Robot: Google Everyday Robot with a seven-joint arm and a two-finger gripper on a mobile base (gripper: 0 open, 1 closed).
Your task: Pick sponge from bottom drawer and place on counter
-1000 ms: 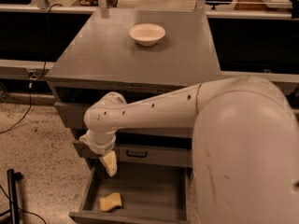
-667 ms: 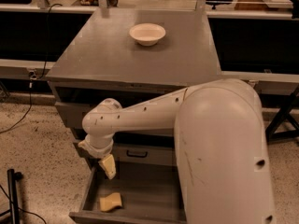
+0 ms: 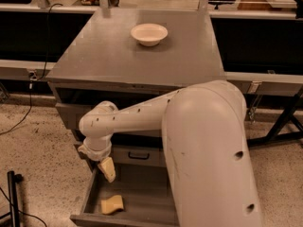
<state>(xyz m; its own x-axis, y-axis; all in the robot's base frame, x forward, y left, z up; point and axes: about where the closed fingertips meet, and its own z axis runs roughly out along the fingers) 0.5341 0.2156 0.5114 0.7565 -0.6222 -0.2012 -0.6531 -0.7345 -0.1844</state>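
The pale yellow sponge lies on the floor of the open bottom drawer, near its front left corner. My gripper points down at the end of the white arm, just above the drawer's left side. It hangs behind and a little above the sponge, not touching it. The grey counter is the cabinet's top, with a white bowl on its far middle part.
My bulky white arm covers the right part of the drawers and the cabinet front. A middle drawer with a black handle sits behind the gripper. A black stand is on the floor at the left, and a table leg at the right.
The arm's big link has swung left and farther from the camera, hiding more of the drawer. The gripper has sunk slightly. The sponge has not moved.
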